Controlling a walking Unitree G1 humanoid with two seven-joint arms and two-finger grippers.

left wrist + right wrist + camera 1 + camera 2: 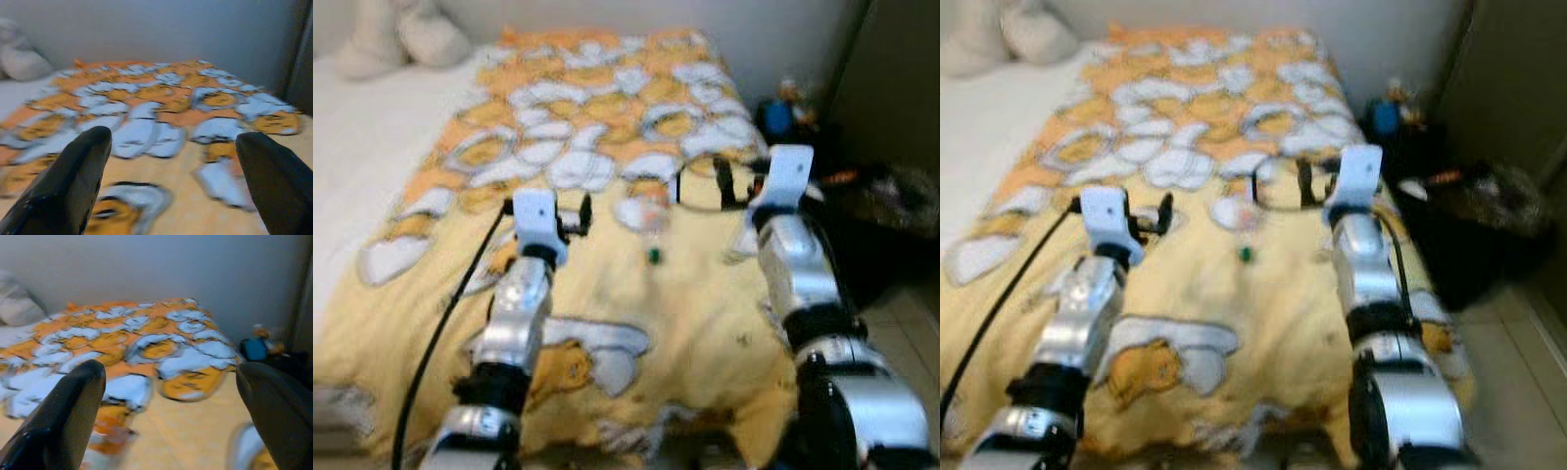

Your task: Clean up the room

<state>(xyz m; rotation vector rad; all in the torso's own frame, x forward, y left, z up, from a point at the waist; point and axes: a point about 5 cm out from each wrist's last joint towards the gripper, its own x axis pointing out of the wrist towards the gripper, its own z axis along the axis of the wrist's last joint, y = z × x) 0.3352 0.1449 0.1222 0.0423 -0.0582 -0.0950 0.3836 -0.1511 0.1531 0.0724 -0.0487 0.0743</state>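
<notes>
Silver arm segments fill the near edge of the eye views, both arms reaching forward over a bed. Its blanket [607, 294] is soft cloth, yellow and orange with white, dark-outlined cartoon shapes, rumpled at the near hem. To the left lies bare white sheet [372, 147], with pale pillows [401, 39] at the far left corner.

Between the two arms, a little beyond their tips, lies a small pale object [646, 213], blurred, with an orange patch, and just nearer it a tiny green bit [653, 256]. What they are I cannot tell; its long axis is not readable either.

Left gripper [178, 181] hovers above the blanket with its black fingers spread wide and nothing between them. Right gripper [171, 416] is likewise spread and empty, hovering over the right side of the bed.

Judging by the eye views, the litter lies ahead and inward of both grippers, roughly midway, perhaps slightly closer to the right one; either could reach it.

Right of the bed, on the floor, sits dark clutter [862, 196] with a blue item [773, 116].
</notes>
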